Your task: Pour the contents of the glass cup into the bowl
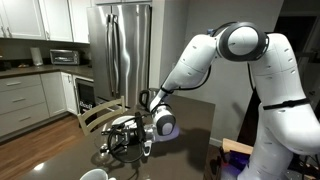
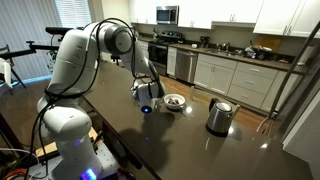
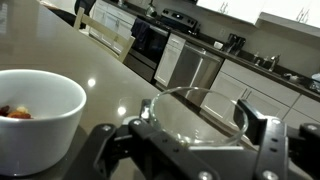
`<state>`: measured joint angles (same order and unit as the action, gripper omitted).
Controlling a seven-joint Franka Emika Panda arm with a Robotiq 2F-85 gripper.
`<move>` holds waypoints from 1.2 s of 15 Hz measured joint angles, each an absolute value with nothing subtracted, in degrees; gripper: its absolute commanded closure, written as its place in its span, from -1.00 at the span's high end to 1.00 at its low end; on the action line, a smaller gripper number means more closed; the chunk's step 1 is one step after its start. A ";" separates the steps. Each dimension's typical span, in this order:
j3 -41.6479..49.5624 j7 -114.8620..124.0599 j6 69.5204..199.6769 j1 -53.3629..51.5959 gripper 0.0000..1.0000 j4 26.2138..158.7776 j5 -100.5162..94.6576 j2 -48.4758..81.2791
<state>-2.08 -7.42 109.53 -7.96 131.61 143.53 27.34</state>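
Between the dark fingers [image 3: 272, 140] of the black Robotiq gripper [image 3: 195, 150], the small clear handle-less glass cup [image 3: 198, 108] sits low in the wrist view. It is clamped from both sides over the dark glossy countertop [image 3: 110, 70]. The gripper body and the bottom edge of the picture cut off its base, so whether anything lies inside cannot be told. Only the rim and upper wall show. The mouth opens upward and a little toward the camera, so the long axis looks close to upright, though the exact tilt is unclear.

Near the cup but apart from it stands the shallow round white bowl [image 3: 55, 130], one side cropped by the picture's edge. Small brownish bits [image 3: 14, 112] lie inside at that edge.

In both exterior views the glass is too small and see-through to make out under the white robot arm [image 1: 215, 55]. A squat metal jug [image 2: 219, 116] stands well apart from the bowl on the same countertop.
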 measured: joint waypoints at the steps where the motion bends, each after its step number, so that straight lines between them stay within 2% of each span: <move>1: -2.20 -7.09 110.18 -7.97 0.18 131.48 143.53 27.34; 14: -2.56 -1.88 112.69 -7.97 0.18 131.20 143.53 28.95; 15: -2.56 -1.67 113.15 -7.97 0.92 131.17 143.53 28.96; 18: -2.62 -1.34 115.09 -7.97 1.00 130.73 143.53 28.96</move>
